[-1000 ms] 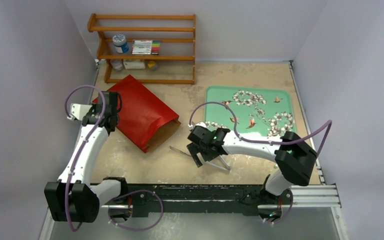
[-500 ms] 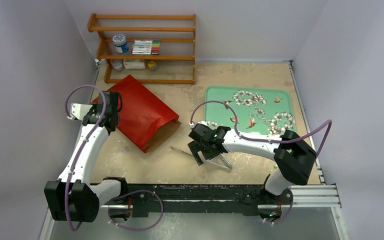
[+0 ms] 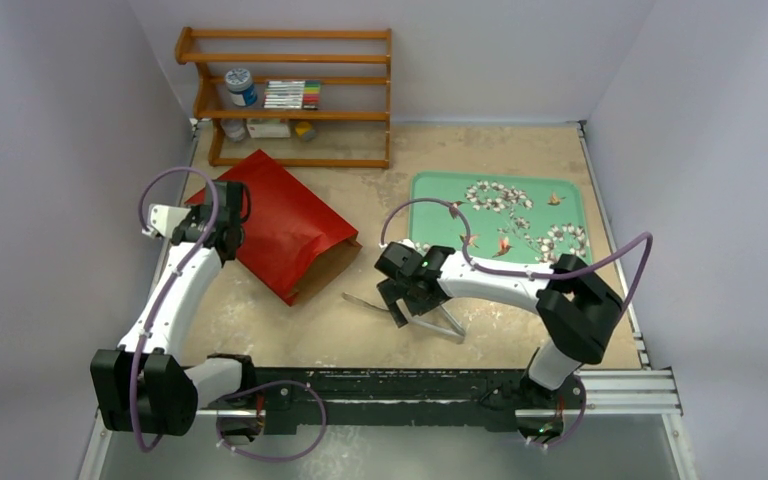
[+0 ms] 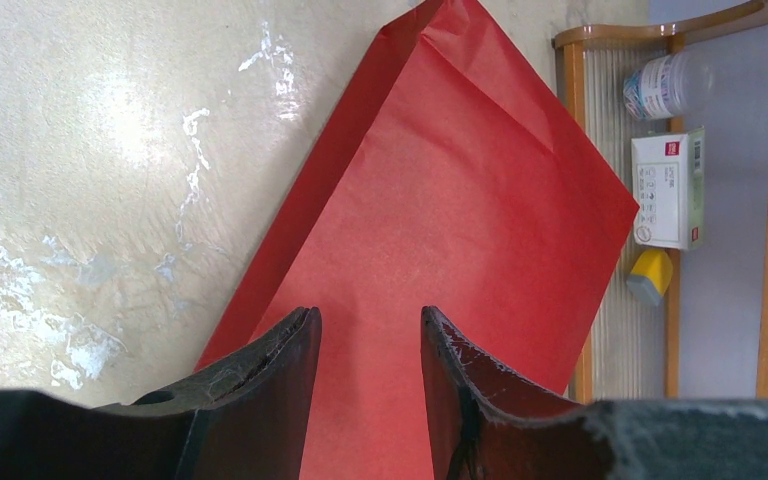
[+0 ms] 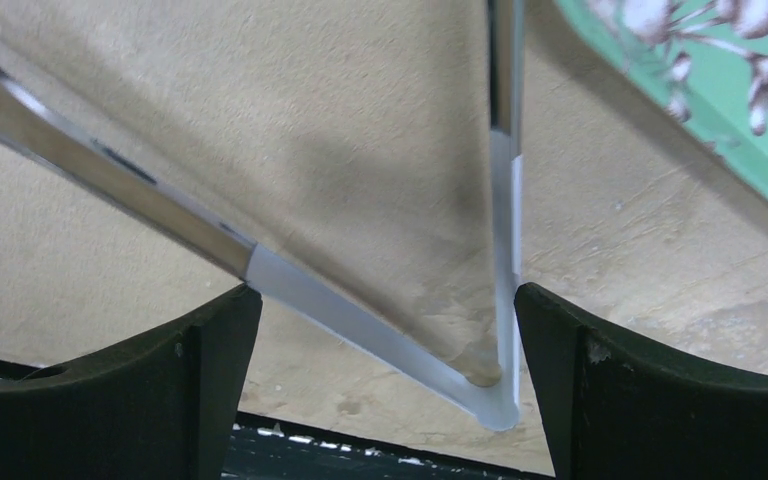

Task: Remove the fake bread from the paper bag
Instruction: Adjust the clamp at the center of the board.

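The red paper bag (image 3: 290, 225) lies flat at the left of the table, its brown mouth (image 3: 328, 265) facing right and toward me. No fake bread shows in any view. My left gripper (image 3: 222, 228) hovers at the bag's left side; in the left wrist view the left gripper (image 4: 365, 315) is open, with only red paper (image 4: 460, 200) behind the gap. Over the metal tongs (image 3: 430, 320) my right gripper (image 3: 401, 303) is down at the table. In its wrist view the right gripper (image 5: 385, 290) stands wide open, straddling the tongs (image 5: 360, 328) at their hinged end.
A green flowered tray (image 3: 430, 190) lies right of centre, and its corner (image 5: 750, 140) shows in the right wrist view. A wooden shelf (image 3: 290, 100) with a jar, markers and boxes stands at the back left, close behind the bag. Grey walls enclose the table.
The left wrist has shifted slightly right, further over the bag. The right arm has drawn in a little to the left, its gripper staying over the tongs. Neither gripper's opening changed.
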Action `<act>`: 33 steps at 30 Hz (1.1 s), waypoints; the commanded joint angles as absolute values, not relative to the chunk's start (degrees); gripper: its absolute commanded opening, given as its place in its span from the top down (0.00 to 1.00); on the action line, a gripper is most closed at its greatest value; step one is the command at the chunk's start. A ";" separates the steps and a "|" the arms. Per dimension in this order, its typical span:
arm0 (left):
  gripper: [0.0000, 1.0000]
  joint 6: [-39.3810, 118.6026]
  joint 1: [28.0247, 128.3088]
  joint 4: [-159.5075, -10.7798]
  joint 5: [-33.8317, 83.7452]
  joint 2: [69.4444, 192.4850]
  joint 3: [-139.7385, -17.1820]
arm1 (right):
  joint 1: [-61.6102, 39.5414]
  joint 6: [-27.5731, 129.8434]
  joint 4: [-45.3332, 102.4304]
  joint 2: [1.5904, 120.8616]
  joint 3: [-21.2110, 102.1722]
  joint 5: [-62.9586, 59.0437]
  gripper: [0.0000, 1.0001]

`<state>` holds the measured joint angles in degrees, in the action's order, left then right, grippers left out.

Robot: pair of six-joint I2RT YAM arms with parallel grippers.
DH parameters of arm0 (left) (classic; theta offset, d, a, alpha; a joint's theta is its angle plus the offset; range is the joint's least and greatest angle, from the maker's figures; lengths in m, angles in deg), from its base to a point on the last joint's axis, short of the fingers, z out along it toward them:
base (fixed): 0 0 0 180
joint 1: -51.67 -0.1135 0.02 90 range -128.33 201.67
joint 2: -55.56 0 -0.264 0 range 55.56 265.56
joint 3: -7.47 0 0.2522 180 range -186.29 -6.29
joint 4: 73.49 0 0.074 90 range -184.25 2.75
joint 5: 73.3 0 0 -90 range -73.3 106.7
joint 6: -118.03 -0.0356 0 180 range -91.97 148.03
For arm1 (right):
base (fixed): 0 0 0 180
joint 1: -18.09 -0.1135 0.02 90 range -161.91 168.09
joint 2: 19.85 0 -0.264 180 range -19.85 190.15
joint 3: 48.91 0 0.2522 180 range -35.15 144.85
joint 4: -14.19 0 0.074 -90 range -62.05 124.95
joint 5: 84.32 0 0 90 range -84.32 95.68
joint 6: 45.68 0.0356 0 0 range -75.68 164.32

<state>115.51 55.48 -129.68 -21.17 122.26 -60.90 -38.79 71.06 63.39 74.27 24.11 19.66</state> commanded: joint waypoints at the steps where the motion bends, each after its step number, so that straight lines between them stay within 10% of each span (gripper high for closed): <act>1: 0.59 115.45 55.71 -127.77 -23.21 122.40 -63.70 | -36.33 69.85 64.50 73.18 26.42 20.09 0.00; 24: 0.58 114.56 55.71 -126.77 -23.07 124.36 -64.23 | -33.66 66.52 59.27 76.39 24.40 14.20 0.01; 33: 0.58 115.19 55.71 -126.18 -22.85 124.78 -64.04 | -38.12 66.42 57.75 77.63 25.08 10.61 0.84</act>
<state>115.45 55.50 -128.00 -21.48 124.90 -62.23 -35.82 66.36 58.19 77.22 24.35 10.94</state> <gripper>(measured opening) 0.415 0.291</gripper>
